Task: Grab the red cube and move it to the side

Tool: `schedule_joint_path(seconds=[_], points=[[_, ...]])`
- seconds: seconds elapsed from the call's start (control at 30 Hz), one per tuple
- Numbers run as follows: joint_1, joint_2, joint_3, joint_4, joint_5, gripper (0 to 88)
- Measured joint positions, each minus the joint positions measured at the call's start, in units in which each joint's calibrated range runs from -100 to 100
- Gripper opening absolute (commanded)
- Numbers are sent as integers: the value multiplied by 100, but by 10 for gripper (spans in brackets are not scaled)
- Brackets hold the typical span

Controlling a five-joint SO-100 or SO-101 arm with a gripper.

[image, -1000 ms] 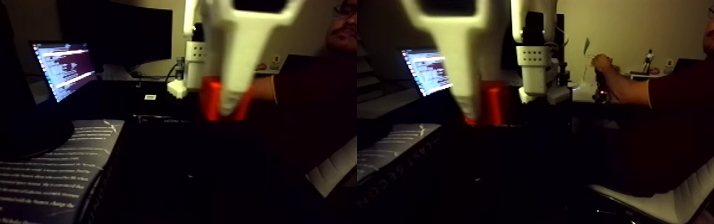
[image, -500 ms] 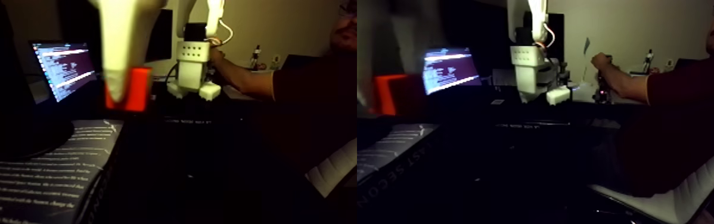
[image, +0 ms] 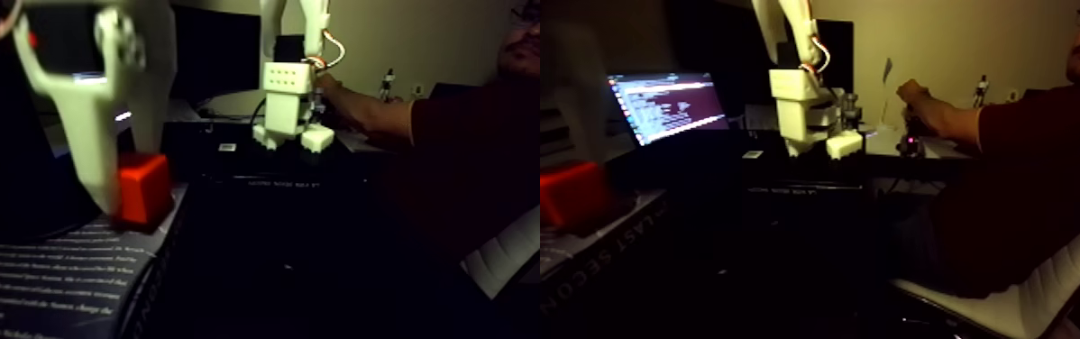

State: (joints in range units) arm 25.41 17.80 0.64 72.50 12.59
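We observe a dark worktop [image: 313,261] spanning the lower part of the fixed view, which is a side-by-side pair. A person [image: 1034,171] in a dark shirt sits at the right on a white-backed chair [image: 1043,288], one hand [image: 908,93] raised on a small device at the rear of the worktop. A book [image: 42,270] with pale printed text lies at the lower left of the left half. We note a lit laptop screen [image: 669,104] behind it in the right half. The white arm base [image: 290,104] stands at the rear centre of the worktop.

In the left half, the white end effector [image: 128,198] hangs at the upper left, blurred and close to the lens. We see its fingers pinching the red cube [image: 143,187], one finger [image: 92,144] against the cube's left face. The red cube sits at the far corner of the book, its underside at or just above the cover; we cannot tell whether it touches.
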Motion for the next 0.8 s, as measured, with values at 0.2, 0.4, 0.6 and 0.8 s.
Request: schedule_joint_path(seconds=[0.2,0.4,0.6,0.8], points=[[8,219,0,-359,0,101],[31,219,-9,-375,0,102],[46,219,-9,-375,-37,239],[100,219,-9,-457,-94,366]])
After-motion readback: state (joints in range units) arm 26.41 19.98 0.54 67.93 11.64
